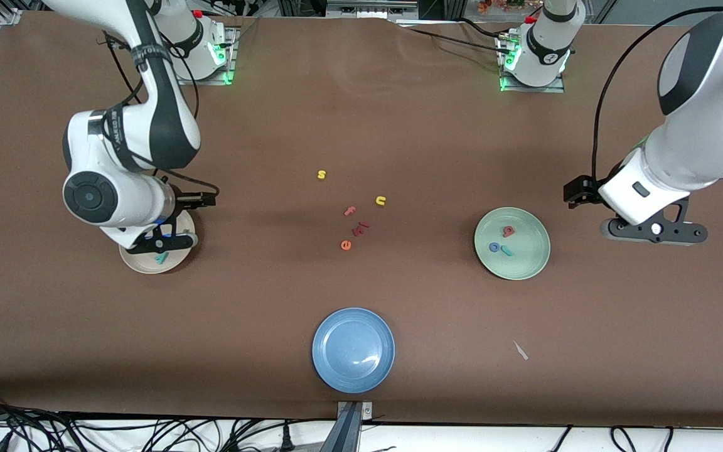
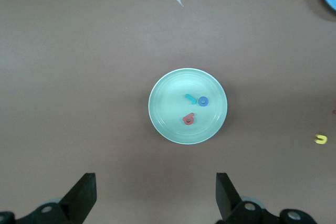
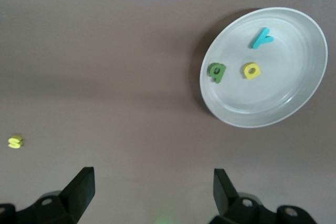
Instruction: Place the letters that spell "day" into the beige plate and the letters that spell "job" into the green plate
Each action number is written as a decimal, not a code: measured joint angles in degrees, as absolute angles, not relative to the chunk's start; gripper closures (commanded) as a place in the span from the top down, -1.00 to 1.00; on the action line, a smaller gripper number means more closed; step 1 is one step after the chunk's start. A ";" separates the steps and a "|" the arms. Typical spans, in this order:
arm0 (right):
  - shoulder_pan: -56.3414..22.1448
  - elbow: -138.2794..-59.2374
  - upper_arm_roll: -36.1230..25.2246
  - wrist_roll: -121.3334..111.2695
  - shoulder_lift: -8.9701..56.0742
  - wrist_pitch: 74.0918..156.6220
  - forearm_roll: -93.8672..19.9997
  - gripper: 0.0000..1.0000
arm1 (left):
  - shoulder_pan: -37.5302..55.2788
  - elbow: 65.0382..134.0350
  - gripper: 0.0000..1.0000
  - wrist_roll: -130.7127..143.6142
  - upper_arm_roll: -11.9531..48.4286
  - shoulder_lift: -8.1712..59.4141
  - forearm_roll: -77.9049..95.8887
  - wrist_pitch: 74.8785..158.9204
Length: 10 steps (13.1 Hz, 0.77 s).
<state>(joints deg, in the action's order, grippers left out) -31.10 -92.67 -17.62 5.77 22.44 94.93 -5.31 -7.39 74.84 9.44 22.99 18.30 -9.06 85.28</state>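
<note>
The beige plate lies at the right arm's end of the table. In it are the dark green d, the yellow a and the teal y. The green plate lies toward the left arm's end and holds the teal j, the blue o and the salmon b. My right gripper hangs open and holds nothing over the beige plate's edge. My left gripper hangs open with nothing in it, beside the green plate.
Loose letters lie mid-table: a yellow s, a yellow u, a pink f, a red letter and an orange e. A blue plate sits nearest the front camera. A white scrap lies beside it.
</note>
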 measured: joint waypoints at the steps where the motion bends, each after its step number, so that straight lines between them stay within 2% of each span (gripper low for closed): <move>1: -30.86 -92.65 -15.73 7.24 20.82 94.15 -3.70 1.00 | -6.73 75.71 1.00 7.84 21.17 16.93 -7.36 85.45; 5: -21.73 -93.29 -6.24 8.66 11.83 91.75 -1.54 1.00 | -2.21 88.39 1.00 2.68 10.78 7.03 -2.12 92.85; 7: -18.57 -93.44 -5.44 8.54 7.26 90.35 0.01 1.00 | 0.47 95.61 1.00 2.38 6.62 1.29 -1.42 94.35; 10: -15.75 -93.72 -5.08 8.44 2.24 89.47 4.35 1.00 | 1.04 101.45 1.00 2.33 5.80 -3.87 -1.41 95.83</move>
